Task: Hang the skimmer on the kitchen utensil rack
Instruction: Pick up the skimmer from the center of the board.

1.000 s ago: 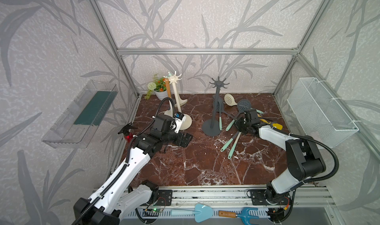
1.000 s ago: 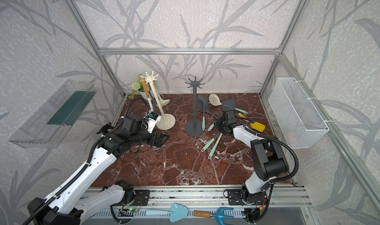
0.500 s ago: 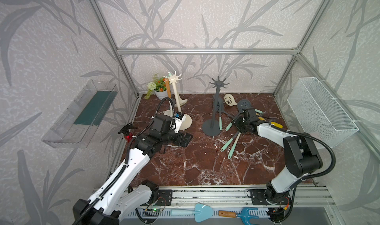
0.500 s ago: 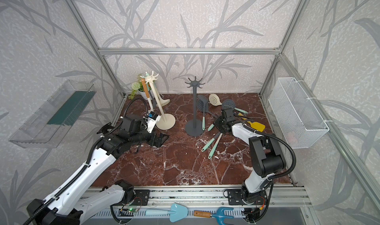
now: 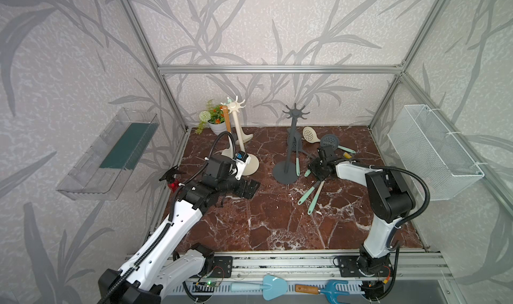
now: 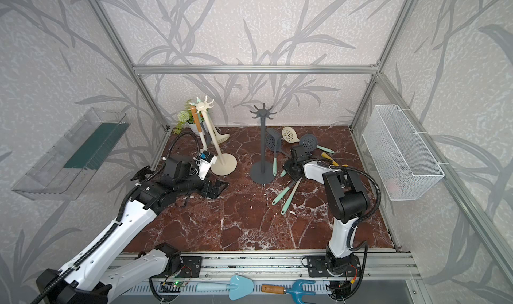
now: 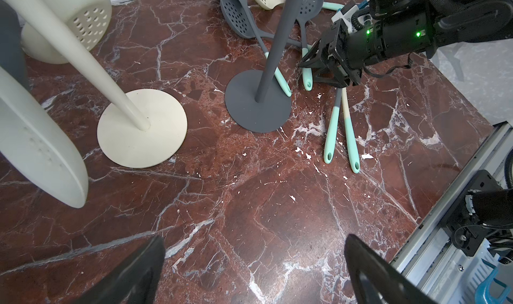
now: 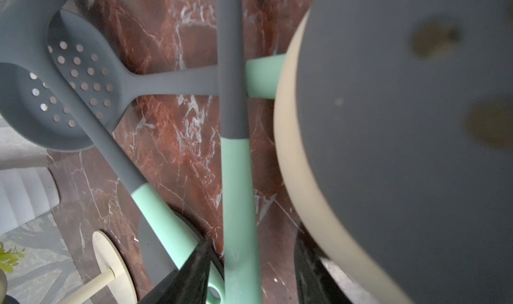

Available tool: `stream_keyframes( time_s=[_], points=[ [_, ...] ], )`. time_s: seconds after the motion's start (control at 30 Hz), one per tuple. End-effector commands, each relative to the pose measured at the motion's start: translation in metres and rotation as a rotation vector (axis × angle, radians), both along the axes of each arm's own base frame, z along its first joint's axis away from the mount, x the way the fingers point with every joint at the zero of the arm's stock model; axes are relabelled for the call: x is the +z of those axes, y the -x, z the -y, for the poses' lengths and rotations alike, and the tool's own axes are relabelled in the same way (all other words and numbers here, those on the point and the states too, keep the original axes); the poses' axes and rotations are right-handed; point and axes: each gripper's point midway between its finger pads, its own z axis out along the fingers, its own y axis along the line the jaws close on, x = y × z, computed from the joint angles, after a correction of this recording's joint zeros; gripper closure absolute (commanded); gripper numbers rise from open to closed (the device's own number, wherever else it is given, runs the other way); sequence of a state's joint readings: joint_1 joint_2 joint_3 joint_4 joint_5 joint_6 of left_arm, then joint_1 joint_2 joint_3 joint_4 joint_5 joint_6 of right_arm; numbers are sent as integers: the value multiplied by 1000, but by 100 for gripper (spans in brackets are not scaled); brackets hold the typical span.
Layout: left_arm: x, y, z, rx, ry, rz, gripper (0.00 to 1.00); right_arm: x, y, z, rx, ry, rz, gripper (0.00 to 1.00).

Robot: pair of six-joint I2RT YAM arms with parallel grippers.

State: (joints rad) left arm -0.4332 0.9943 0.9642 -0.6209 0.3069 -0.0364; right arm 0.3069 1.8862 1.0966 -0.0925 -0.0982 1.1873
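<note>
Skimmer, grey shaft with mint handle, lies on the marble floor at 3 o'clock of the utensil rack. It is just beside the rack's base and not hung. Its head is partly hidden behind the rack pole in the left wrist view.

Right gripper is low over the mint handle. The right wrist view shows the handle running between the two fingers with a gap on each side, so the jaws are spread and straddle it without pinching.

A grey utensil lies across a second grey skimmer's head, handle end on the base. At 12 to 1 o'clock of the right gripper lie a cream skimmer and a round grey skimmer. At 6 o'clock of it, two loose utensils lie side by side on the floor.

Left gripper is at 9 o'clock of the rack, well apart from it, high over the floor. Its jaws are spread wide with nothing between them. The cream rack stands at 10 o'clock of the utensil rack.
</note>
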Motion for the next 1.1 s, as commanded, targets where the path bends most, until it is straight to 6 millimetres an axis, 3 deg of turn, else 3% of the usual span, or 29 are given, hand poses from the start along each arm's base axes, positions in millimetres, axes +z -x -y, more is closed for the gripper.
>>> stream_keyframes(
  time_s=[0.0,0.07,0.17,0.37,0.67,0.7,0.83,1.07],
  points=[
    [-1,3,-1,-11,-17,14,1,-11,-3,4,-76,14,-44,54],
    [0,3,-2,-9,-19,17,1,-15,-6,3,-82,13,-60,56],
    [-1,3,-2,-8,-20,17,1,-8,-12,3,-84,22,-44,68],
    [1,3,-2,-9,-15,20,1,34,-21,8,-57,69,52,87],
    [2,4,-2,-11,-11,21,1,85,-10,15,-18,115,168,97],
    [1,4,-2,-9,-11,19,1,102,-7,15,-14,112,206,97],
    [2,4,-1,-8,-6,17,1,119,13,17,38,143,235,98],
    [4,6,3,-14,16,9,1,123,87,17,240,199,208,98]
  ],
)
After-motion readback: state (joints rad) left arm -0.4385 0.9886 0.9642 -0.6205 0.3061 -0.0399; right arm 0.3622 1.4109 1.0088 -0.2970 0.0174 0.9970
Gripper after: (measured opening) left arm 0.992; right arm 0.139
